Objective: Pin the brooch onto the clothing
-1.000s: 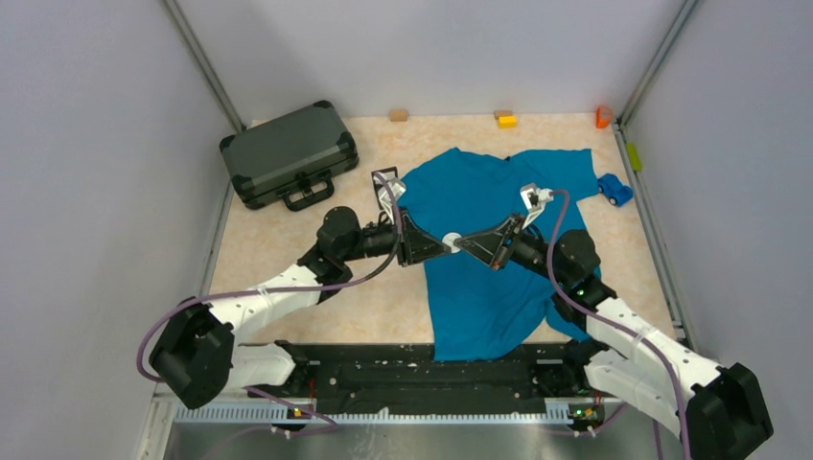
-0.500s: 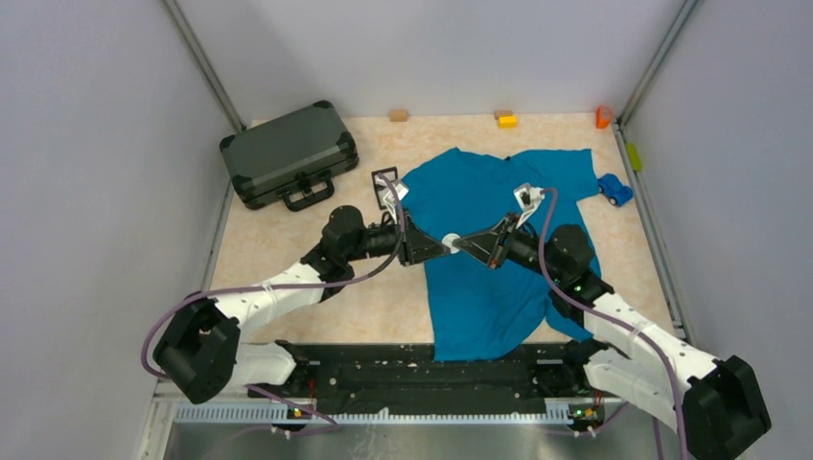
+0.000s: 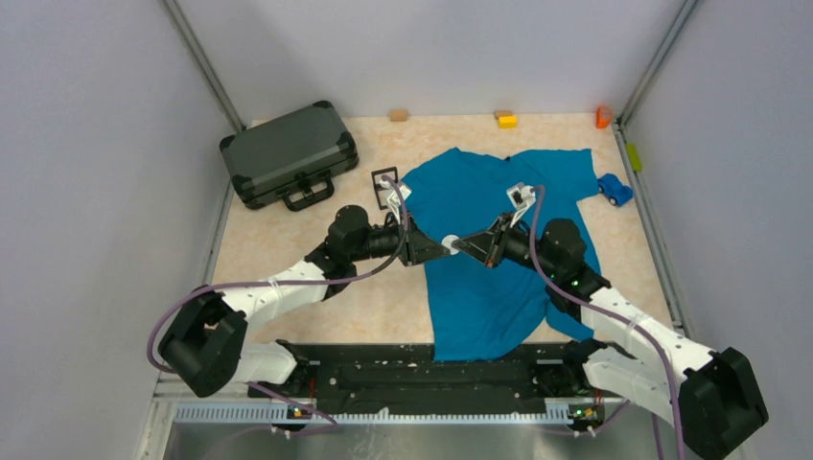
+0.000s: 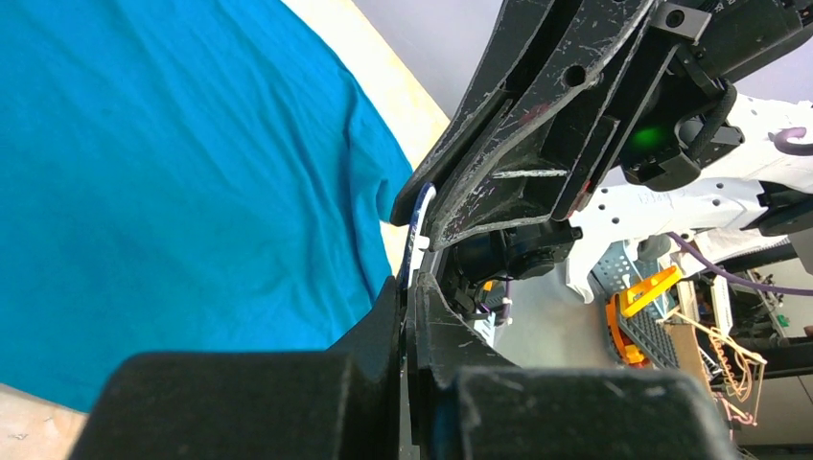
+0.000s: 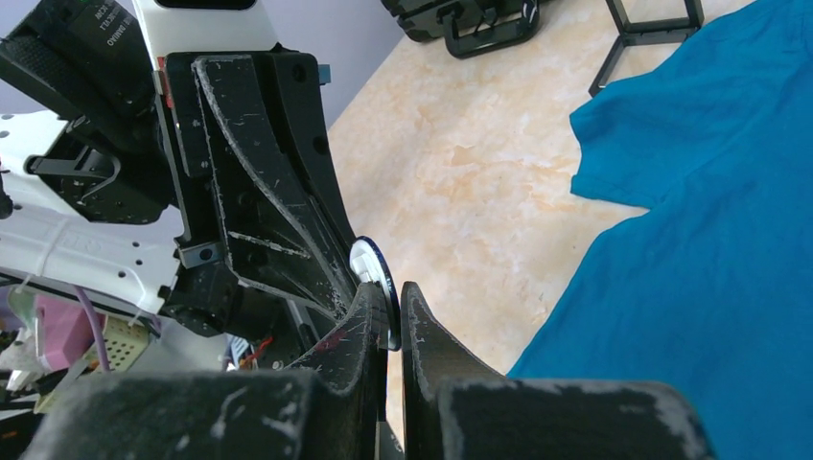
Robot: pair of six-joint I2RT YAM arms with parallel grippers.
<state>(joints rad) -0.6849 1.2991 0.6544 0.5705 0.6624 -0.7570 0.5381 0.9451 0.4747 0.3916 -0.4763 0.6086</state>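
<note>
The brooch [image 3: 450,242], a small round disc with a white back and dark blue rim, hangs well above the left part of the teal T-shirt [image 3: 479,287], which lies flat on the table. My left gripper [image 3: 444,246] and right gripper [image 3: 456,243] meet tip to tip there, each shut on the disc. The left wrist view shows the brooch [image 4: 418,222] edge-on, running from my left gripper [image 4: 409,287] up into the right one's fingers [image 4: 499,182], shirt [image 4: 173,172] to the left. In the right wrist view, the brooch [image 5: 376,273] sits pinched in my right gripper [image 5: 391,295], with the shirt [image 5: 719,240] to the right.
A dark grey hard case [image 3: 288,153] lies at the back left, with a black rectangular frame [image 3: 385,180] beside the shirt's sleeve. A blue toy car [image 3: 615,189] sits at the shirt's right edge. Small blocks [image 3: 506,120] and an orange piece [image 3: 603,117] line the back wall.
Both wrists have drawn in closer to the meeting point and a little farther back, while the brooch between the fingertips has stayed in place. Both grippers remain shut.
</note>
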